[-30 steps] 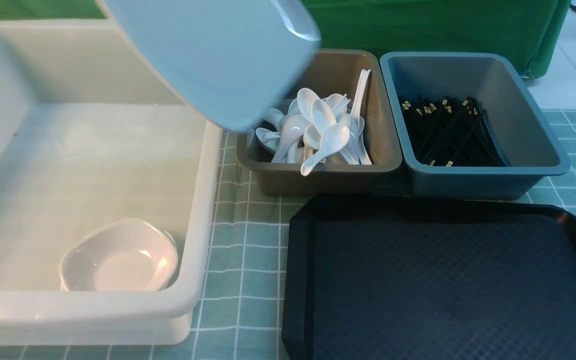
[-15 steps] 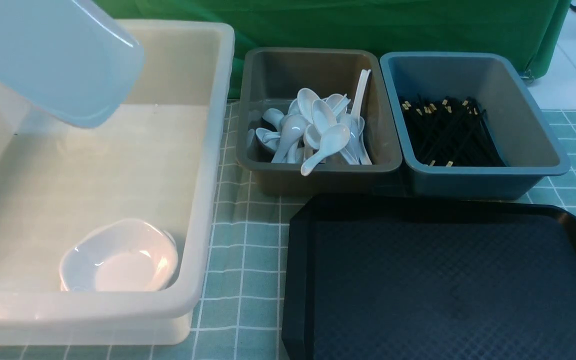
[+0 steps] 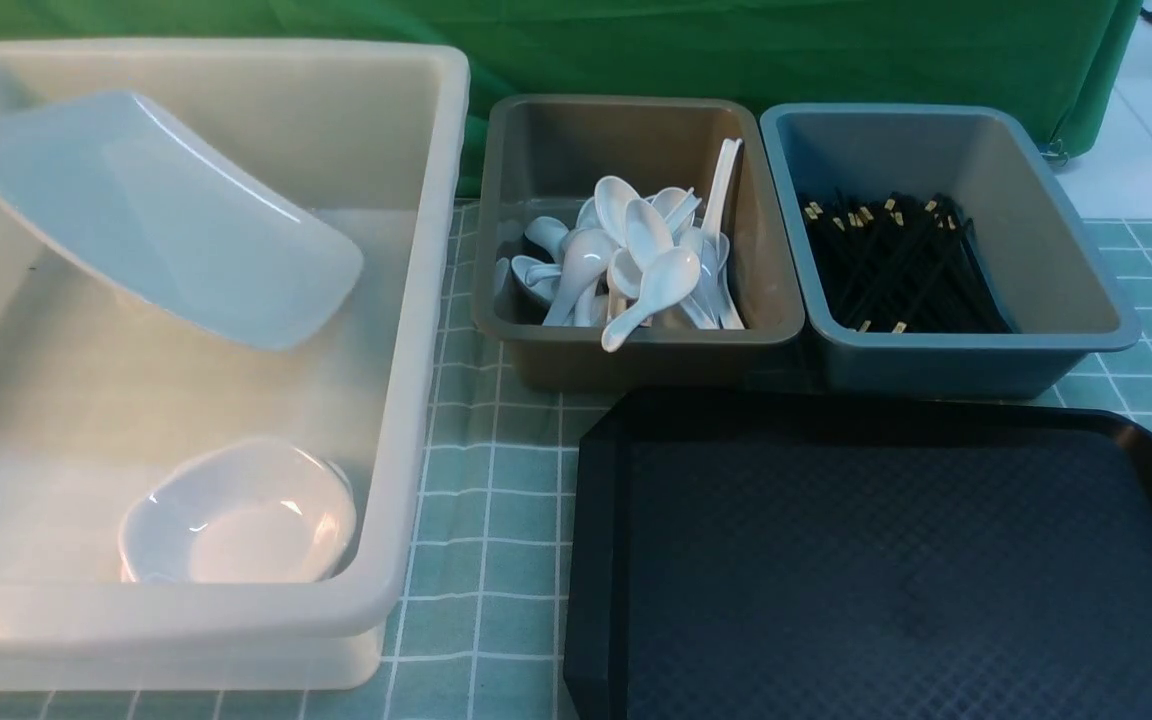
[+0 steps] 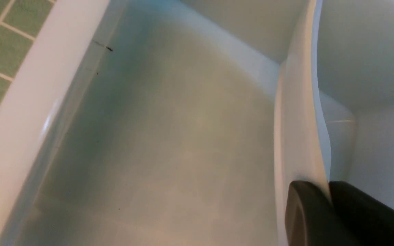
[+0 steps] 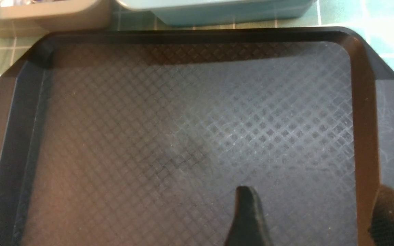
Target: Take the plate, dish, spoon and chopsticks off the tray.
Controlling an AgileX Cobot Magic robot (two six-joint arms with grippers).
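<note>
Clamping the white plate (image 3: 176, 220) by its edge with left gripper (image 4: 327, 191), fingers closed on the rim. Holding it tilted, partly inside the big white tub (image 3: 431, 300). Keeping right gripper (image 5: 316, 191) over the black tray (image 3: 896, 560), fingers apart. Seeing white dishes (image 3: 256, 530) nested in the same tub, near its corner, apart from the plate. Seeing white spoons (image 3: 666, 280) piled in the brown bin (image 3: 636, 342), black chopsticks (image 3: 886, 270) in the blue-gray bin (image 3: 976, 342) beside it. Can't tell which spoon or pair is the task's.
</note>
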